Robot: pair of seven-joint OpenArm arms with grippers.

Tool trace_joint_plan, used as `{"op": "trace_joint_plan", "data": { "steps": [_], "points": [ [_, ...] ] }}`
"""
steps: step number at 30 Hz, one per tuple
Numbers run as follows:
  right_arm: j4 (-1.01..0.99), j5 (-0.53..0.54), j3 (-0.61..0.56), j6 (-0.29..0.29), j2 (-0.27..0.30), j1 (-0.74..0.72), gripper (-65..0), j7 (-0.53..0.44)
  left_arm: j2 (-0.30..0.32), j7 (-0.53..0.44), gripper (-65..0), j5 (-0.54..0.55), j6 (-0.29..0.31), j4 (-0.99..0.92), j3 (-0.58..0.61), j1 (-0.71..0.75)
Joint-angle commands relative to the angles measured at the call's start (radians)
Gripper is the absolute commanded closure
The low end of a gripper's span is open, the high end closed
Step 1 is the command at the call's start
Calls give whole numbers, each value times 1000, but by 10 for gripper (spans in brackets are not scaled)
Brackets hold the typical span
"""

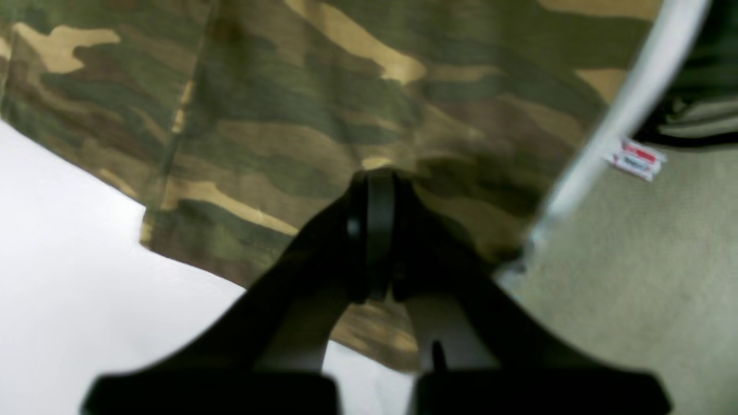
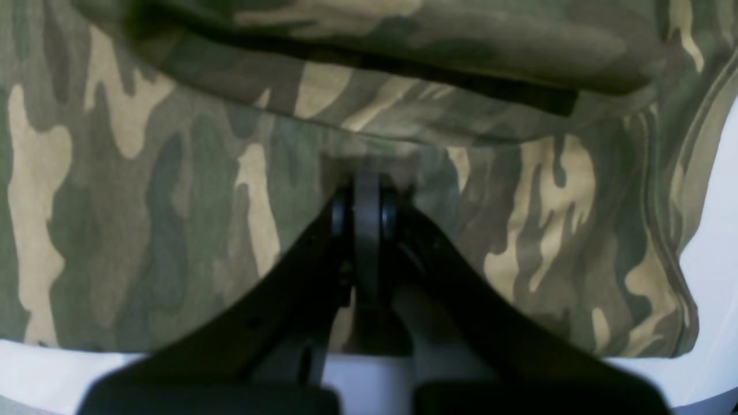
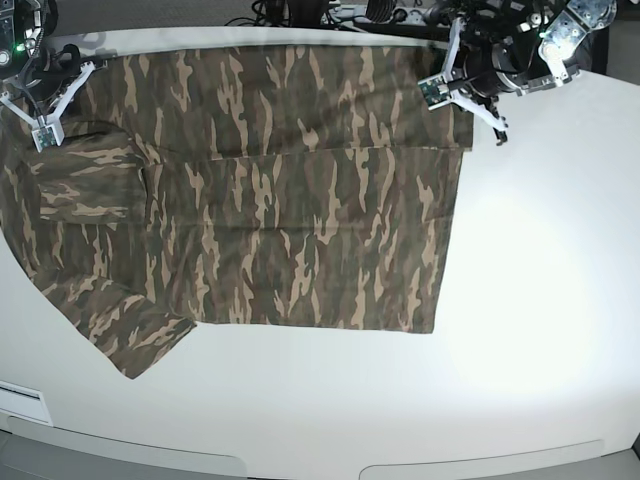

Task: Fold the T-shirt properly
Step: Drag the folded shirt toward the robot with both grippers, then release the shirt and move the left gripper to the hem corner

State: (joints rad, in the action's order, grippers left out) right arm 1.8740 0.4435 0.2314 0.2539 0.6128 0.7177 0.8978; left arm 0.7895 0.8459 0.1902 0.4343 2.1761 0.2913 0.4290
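Where it lies, T-shirt (image 3: 280, 210) lengthwise left-right

T-shirt (image 3: 270, 190) left edge cut off; wrist views blurry.

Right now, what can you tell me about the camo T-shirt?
The T-shirt is soft-looking cloth printed in olive, brown and tan patches. It lies spread across the white table, its far long edge folded over toward the middle as a band. One short sleeve sticks out at the near left in the base view. The left hand and the right hand are both shut, each empty above the cloth.
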Motion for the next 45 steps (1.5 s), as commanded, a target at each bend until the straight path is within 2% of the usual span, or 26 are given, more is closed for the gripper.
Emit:
{"op": "trace_joint_plan", "data": {
  "steps": [1,6,13,15,19,25,28,33,37,43,45],
  "points": [
    [-35,19,-27,38,-17,53,0,226,14,-5,0,1,-5,34,-4,-2],
    [-35,19,-27,26,-18,56,0,279,14,-3,0,-43,-9,56,-4,-2],
    [-35,18,-27,26,-19,86,0,278,14,-3,0,-59,-27,56,-4,-2],
    [-35,-15,-27,23,-19,85,0,278,14,-3,0,-59,-27,57,-4,-2],
    [-35,-83,-27,-29,-19,85,0,277,14,1,0,-60,-27,65,-4,-2],
    [-34,-86,-27,-34,-19,61,0,257,14,0,0,-60,-27,89,-4,-2],
    [-34,-85,-27,-34,-19,34,-73,247,14,0,0,-60,-27,93,-4,-2],
    [-33,-85,-27,-34,-16,-16,-91,247,14,-14,0,-60,-28,96,-4,-6],
    [-10,-85,-27,-25,-16,-61,-93,247,14,-32,0,-87,-66,96,-5,-11],
    [121,-85,-27,-31,-16,-86,-93,248,14,-37,0,-108,-72,106,-5,-11],
    [165,-86,-27,-30,-16,-85,-93,248,14,-38,0,-142,-101,119,-5,-11]
  ]
}}
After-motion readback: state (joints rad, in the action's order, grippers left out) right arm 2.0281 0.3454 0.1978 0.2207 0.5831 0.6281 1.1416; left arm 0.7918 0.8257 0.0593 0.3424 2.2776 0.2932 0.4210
